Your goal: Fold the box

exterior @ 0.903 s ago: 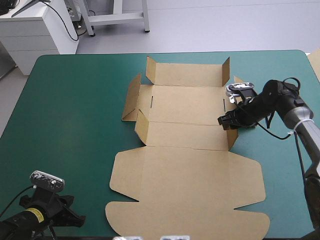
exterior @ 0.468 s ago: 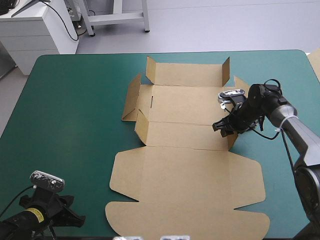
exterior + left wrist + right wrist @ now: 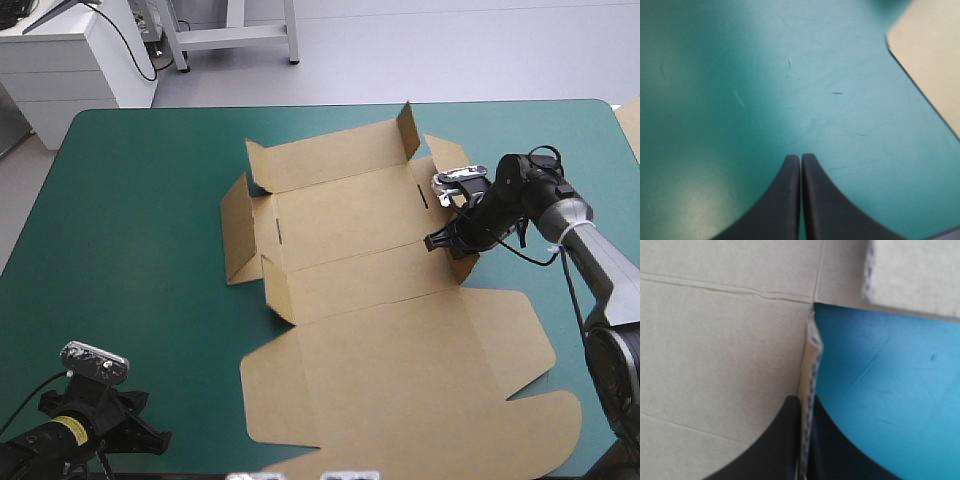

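The brown box (image 3: pixel 380 330) lies as a cut sheet across the middle of the teal-green table (image 3: pixel 130 250), turned askew. Its far wall and small side flaps stand raised, and its wide lid panel lies flat toward the front edge. My right gripper (image 3: pixel 446 244) is at the sheet's right side, shut on an upright side flap. In the right wrist view the flap's edge runs between the black fingers of that gripper (image 3: pixel 806 401), with the box panel (image 3: pixel 715 340) on one side. My left gripper (image 3: pixel 150 438) rests shut at the front left corner. Ahead of this gripper (image 3: pixel 801 159) a box corner (image 3: pixel 930 60) shows.
Bare teal-green cover (image 3: pixel 740 75) stretches along the table's left side between my left gripper and the box. The lid's rounded end (image 3: pixel 540 440) lies close to the front right edge. A pale sheet corner (image 3: pixel 632 125) shows at the table's right edge.
The whole box has swung round on the table: its far wall now slants and its lid has shifted right. My right gripper stayed on the side flap, moving slightly. The left arm has not moved.
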`<state>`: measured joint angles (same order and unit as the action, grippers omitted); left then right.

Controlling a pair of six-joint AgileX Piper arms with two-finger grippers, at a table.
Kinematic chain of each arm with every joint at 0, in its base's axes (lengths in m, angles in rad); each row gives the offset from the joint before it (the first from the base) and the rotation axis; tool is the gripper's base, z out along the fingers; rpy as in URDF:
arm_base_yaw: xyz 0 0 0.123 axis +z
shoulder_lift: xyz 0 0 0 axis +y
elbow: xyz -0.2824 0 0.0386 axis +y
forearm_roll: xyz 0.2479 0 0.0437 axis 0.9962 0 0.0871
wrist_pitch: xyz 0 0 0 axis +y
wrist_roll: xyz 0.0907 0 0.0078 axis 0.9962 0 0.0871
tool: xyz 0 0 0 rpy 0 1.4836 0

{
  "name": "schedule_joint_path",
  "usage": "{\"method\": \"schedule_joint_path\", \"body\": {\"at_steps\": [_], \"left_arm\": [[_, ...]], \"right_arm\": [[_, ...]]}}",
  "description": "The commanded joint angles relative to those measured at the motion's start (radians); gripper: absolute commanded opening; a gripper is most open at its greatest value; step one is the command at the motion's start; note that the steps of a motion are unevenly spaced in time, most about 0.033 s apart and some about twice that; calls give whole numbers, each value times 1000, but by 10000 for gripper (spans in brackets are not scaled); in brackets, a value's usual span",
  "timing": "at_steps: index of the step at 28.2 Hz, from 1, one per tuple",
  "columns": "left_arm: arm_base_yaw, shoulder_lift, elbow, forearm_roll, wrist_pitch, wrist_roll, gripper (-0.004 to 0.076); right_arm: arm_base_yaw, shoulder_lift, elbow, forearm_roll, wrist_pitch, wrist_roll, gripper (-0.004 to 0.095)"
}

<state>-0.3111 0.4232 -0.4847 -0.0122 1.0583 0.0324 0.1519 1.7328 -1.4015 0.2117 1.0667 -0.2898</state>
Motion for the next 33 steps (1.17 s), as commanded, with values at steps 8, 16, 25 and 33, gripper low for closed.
{"method": "schedule_joint_path", "body": {"at_steps": [8,16,25,33], "left_arm": [[0,7,-30,-2,-44,-5,-8],[0,7,-30,-2,-44,-5,-8],[0,7,-30,-2,-44,-5,-8],[0,7,-30,-2,-44,-5,-8]], "right_arm": [[-2,-25,-139,10,-50,-243,-21],[26,88,-272,23,-46,-433,-21],[144,225,-465,1,43,-603,-21],[248,253,-529,21,-2,-698,-21]]}}
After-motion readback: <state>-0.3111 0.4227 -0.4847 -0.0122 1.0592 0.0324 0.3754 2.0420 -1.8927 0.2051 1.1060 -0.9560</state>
